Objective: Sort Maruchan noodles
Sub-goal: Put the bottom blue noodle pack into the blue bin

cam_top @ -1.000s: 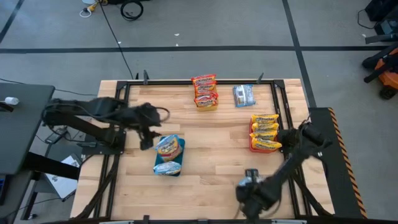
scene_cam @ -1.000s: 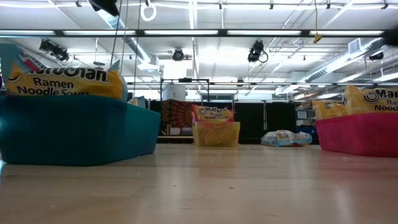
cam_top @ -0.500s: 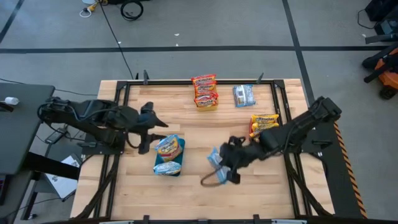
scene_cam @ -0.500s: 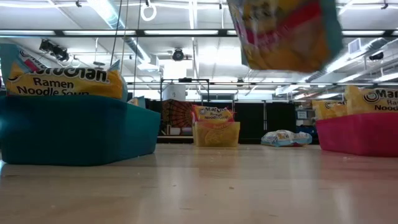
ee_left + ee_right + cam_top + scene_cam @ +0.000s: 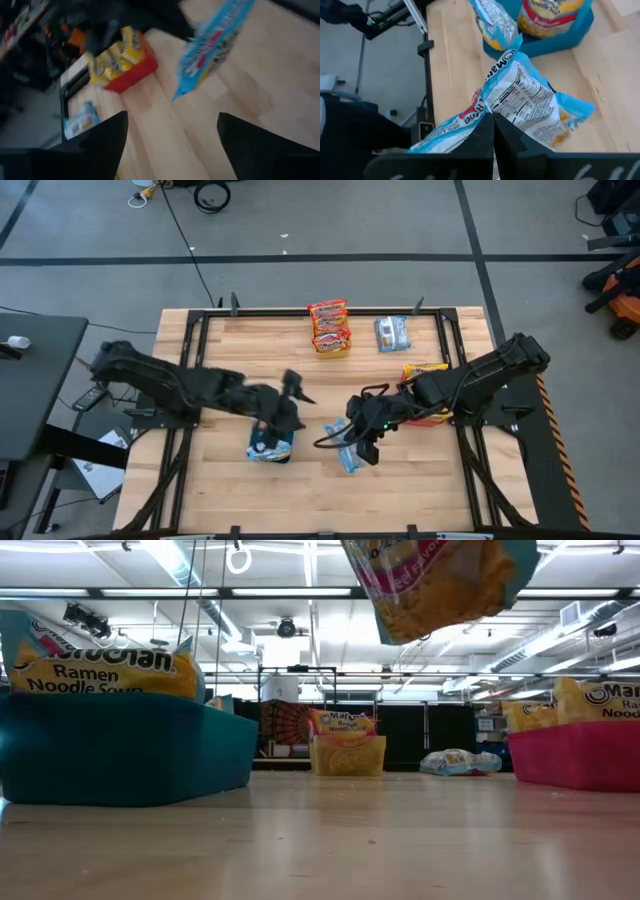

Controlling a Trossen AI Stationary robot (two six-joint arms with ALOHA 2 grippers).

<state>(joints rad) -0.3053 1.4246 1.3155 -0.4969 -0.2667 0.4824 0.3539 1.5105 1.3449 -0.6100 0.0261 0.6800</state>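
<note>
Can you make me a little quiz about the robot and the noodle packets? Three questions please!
1. True or false: the right gripper is pinching a blue-and-white noodle packet.
2. Which bin sits nearest the right arm? A) red B) green C) purple
3. Fill in: the left gripper hovers over the ____ bin.

Key: 1 true. 2 A. 3 blue.
</note>
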